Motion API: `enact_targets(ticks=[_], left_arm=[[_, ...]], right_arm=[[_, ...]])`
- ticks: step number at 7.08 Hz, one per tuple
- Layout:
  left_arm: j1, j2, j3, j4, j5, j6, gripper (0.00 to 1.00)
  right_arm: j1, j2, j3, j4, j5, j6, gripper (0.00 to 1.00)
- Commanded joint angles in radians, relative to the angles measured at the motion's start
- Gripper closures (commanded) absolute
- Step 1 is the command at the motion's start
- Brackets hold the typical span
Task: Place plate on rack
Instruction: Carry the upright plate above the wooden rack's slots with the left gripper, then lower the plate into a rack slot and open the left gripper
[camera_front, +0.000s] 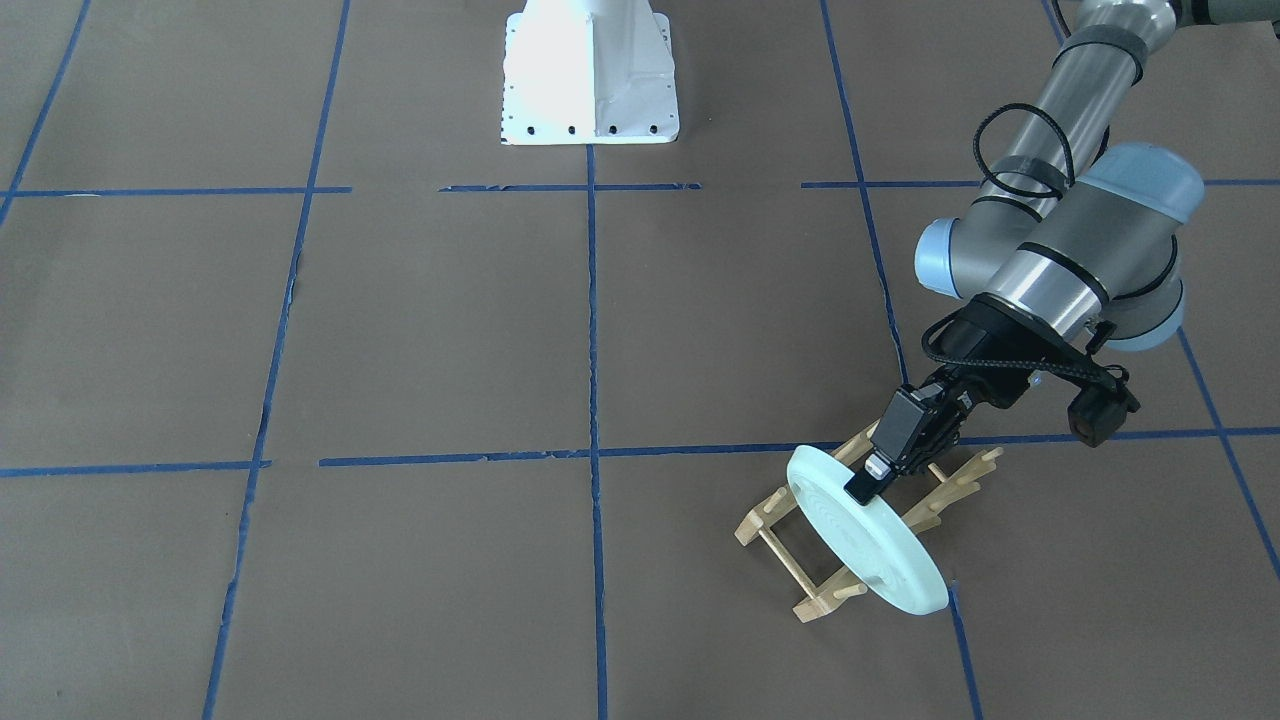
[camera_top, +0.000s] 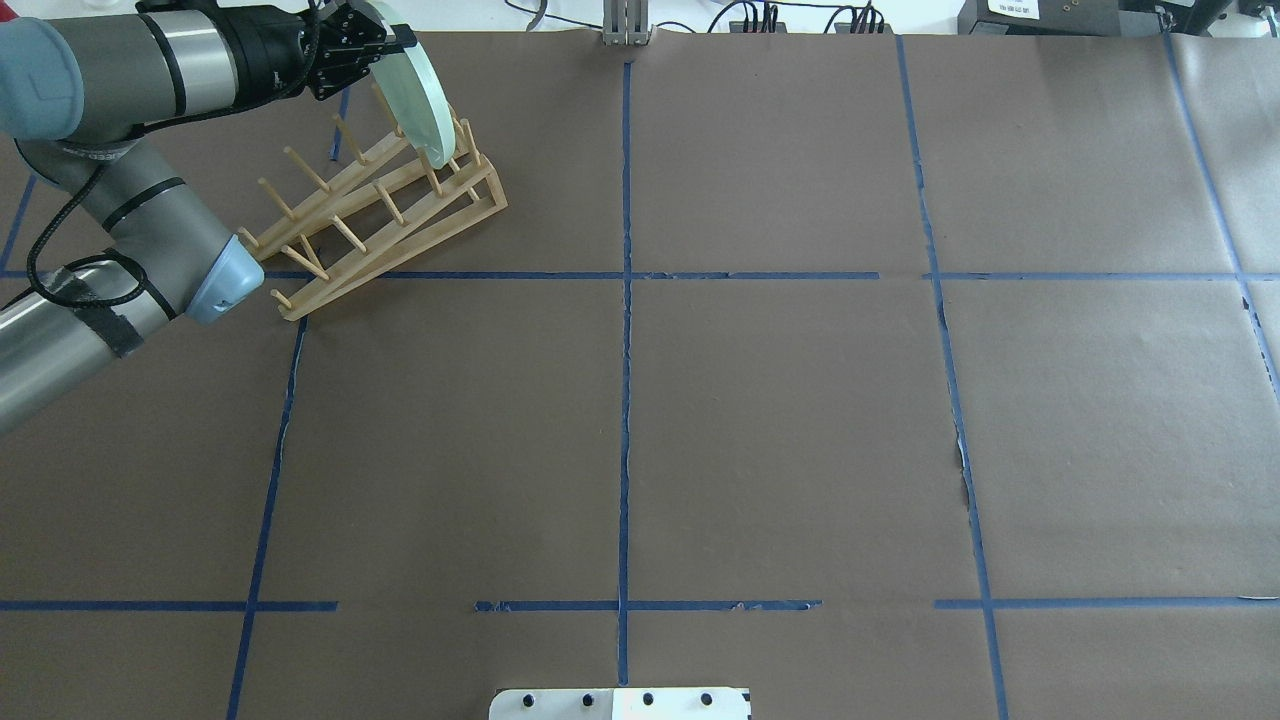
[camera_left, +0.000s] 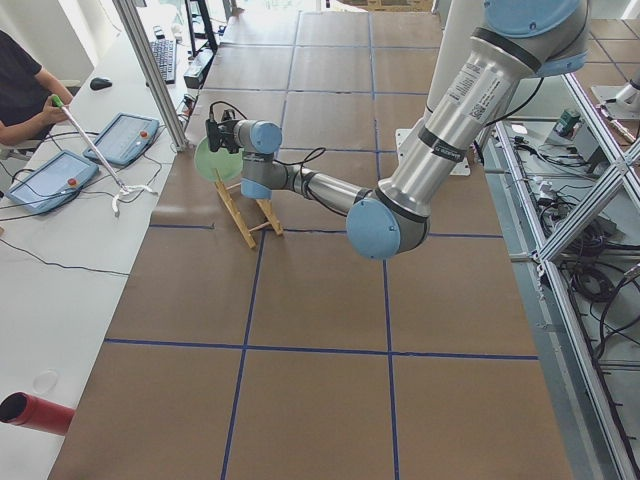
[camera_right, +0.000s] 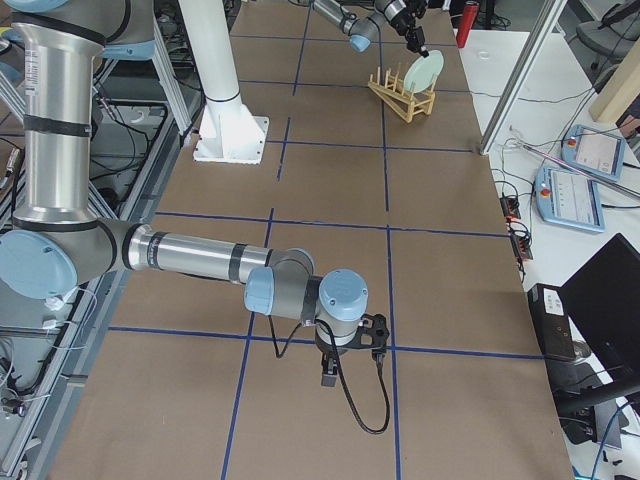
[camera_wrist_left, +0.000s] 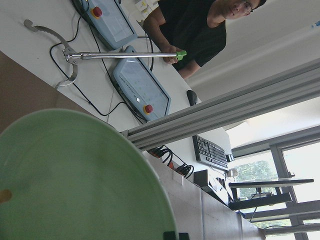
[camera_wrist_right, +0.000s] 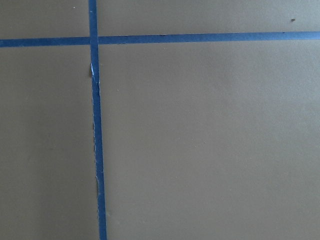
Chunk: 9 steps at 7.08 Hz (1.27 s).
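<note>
Exterior front-facing view: the left gripper (camera_front: 868, 487), black with two slim fingers, is clamped on the upper rim of the plate (camera_front: 880, 545). One finger lies across the ringed face. The other is hidden behind the plate.

The plate is round, matte, pale mint green, with faint concentric rings and a low rim. It stands on edge, tilted, across the rack (camera_front: 818, 603) at the end farthest from the robot. Its lower edge sits down among the pegs. Whether it rests on the rails cannot be told, because the plate itself covers that spot.

The rack is light wood: two parallel rails with rows of upright pegs, joined by thin dowels. In the overhead view the left arm's elbow overlaps the rack's near end.

In the left wrist view the plate fills the lower left as a smooth green curve cut off by the frame. Beyond it is an operator (camera_wrist_left: 200, 30) in a black shirt, seated at a white desk.

The table (camera_front: 450, 330) is covered in brown paper marked with a grid of blue tape lines (camera_front: 592, 320).

The right gripper (camera_right: 327, 378) appears large in the exterior right view, hanging over the paper well apart from the rack. I cannot tell how its jaws stand.
</note>
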<state>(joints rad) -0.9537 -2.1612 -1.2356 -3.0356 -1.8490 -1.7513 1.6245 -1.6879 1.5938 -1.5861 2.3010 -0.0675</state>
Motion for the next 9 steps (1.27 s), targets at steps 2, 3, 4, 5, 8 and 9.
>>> enact_targets(ticks=[2,3,4,5,8,9], left_arm=[[-0.006,0.000,-0.011,0.006,0.001,-0.001,0.00],[-0.045,0.000,-0.063,0.041,-0.028,0.006,0.00],[-0.122,0.027,-0.134,0.208,-0.183,0.053,0.00],[-0.214,0.032,-0.200,0.400,-0.319,0.208,0.00],[-0.434,0.243,-0.398,0.830,-0.480,0.838,0.00],[-0.480,0.301,-0.400,0.957,-0.480,1.054,0.00]], right_arm=[[0.000,0.000,0.000,0.000,0.000,0.000,0.00],[0.000,-0.001,0.000,0.000,0.000,0.000,0.00],[0.000,0.000,0.000,0.000,0.000,0.000,0.00],[0.000,0.000,0.000,0.000,0.000,0.000,0.00],[0.000,-0.001,0.000,0.000,0.000,0.000,0.00],[0.000,-0.001,0.000,0.000,0.000,0.000,0.00]])
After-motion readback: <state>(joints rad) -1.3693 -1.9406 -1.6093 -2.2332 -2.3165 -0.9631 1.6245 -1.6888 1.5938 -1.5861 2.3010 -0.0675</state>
